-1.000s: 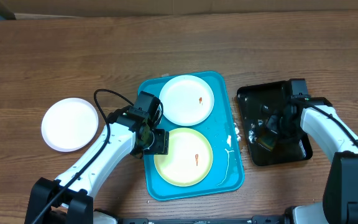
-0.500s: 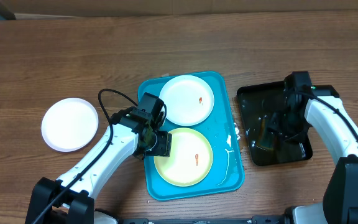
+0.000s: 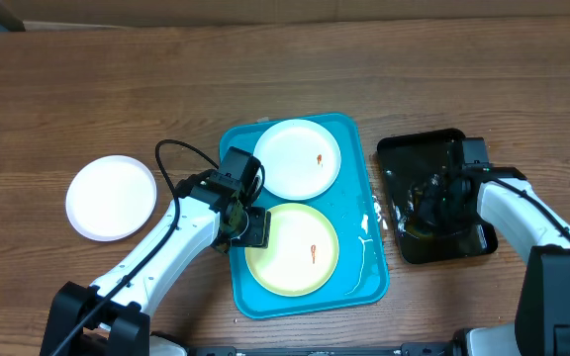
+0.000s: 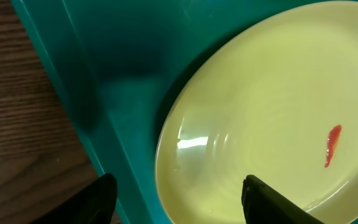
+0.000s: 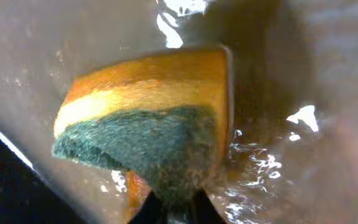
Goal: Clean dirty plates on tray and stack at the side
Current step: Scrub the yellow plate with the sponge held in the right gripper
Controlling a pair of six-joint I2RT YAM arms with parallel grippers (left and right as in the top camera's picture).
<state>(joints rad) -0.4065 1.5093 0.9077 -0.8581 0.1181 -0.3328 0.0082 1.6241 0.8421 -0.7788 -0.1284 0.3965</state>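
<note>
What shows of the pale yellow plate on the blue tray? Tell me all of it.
The pale yellow plate is round, shallow and glossy, plastic by its look, with a thin red-orange smear near its middle. It lies flat in the half of the blue tray nearer the robot, next to the white plate. The left tool stands open astride its left rim, not closed on it.

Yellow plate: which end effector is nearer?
Left. The left end effector hangs open over the left rim of the yellow plate. The right end effector is beyond the right edge of the blue tray, over the black tray, pinching a sponge.
</note>
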